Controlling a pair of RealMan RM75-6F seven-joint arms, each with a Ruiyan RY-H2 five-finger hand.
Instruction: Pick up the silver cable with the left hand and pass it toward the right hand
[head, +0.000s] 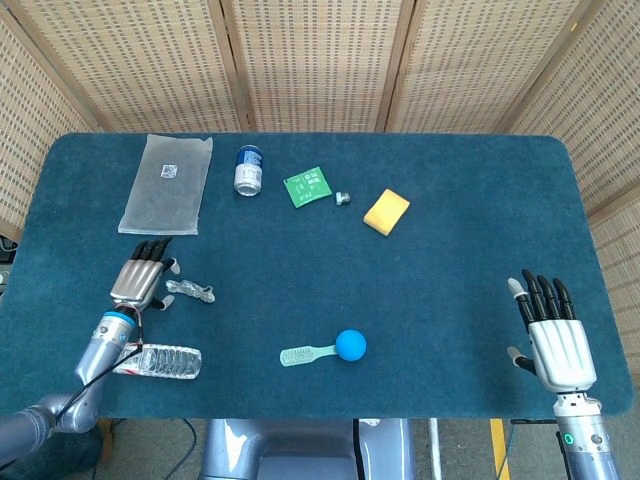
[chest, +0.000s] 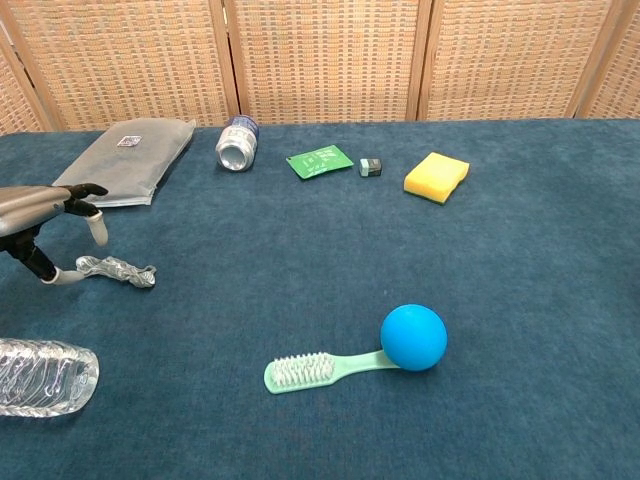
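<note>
While the fingers (chest: 93, 222) of the left hand (head: 142, 282) are spread and slightly curled with nothing between them, the thumb tip sits low on the cloth right at the near end of the crumpled silver cable (head: 190, 291), and the other fingertips hang above and just behind that end. Whether the thumb actually touches the cable I cannot tell from either view. The cable lies flat on the dark blue table (head: 450, 220), a short twisted bundle whose long axis runs roughly left to right across the robot's front. It stretches away from the left hand toward the middle of the table, so the fingers stand at one tip of it and not over its middle. In my judgement the coming grasp turns on this: the hand needs to shift a little along the cable's length toward the centre, or close on the near end as it is.

Outward from the fingers, the left palm faces down and the hand points away from the robot, with the wrist and forearm trailing back toward the near left corner, passing just beside a clear plastic water bottle (head: 155, 360) lying on its side. The right hand (head: 556, 338) is well apart at the far right side, flat, fingers straight and fanned, holding nothing. The left hand is plainly the nearer one, and the pick-up is not yet made.
</note>
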